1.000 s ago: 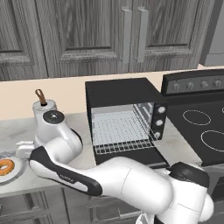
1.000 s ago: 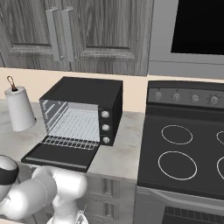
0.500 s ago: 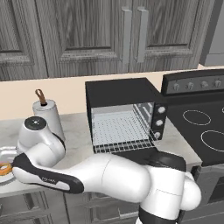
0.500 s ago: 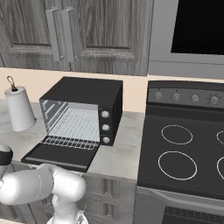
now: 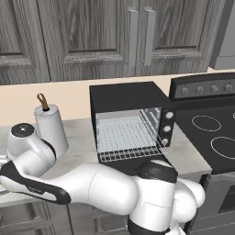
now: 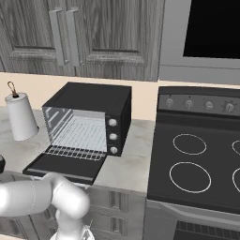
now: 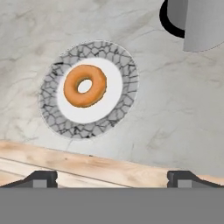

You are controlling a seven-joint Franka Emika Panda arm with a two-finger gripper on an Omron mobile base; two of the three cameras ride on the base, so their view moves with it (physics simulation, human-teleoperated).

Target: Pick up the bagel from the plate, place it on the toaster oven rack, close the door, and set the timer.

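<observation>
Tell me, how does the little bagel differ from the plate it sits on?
The bagel is orange-brown; the plate is white with a grey speckled rim. The bagel is far smaller than the plate, covering only part of its white middle. The bagel has a hole through its centre; the plate has none. Both are round and lie flat.

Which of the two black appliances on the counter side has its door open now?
The toaster oven, the smaller black box left of the stove. Its door lies folded down flat in front, showing the silver toaster oven rack inside.

Marble-look counter (image 7: 175, 109) (matt); silver wire rack (image 5: 125, 137).
</observation>
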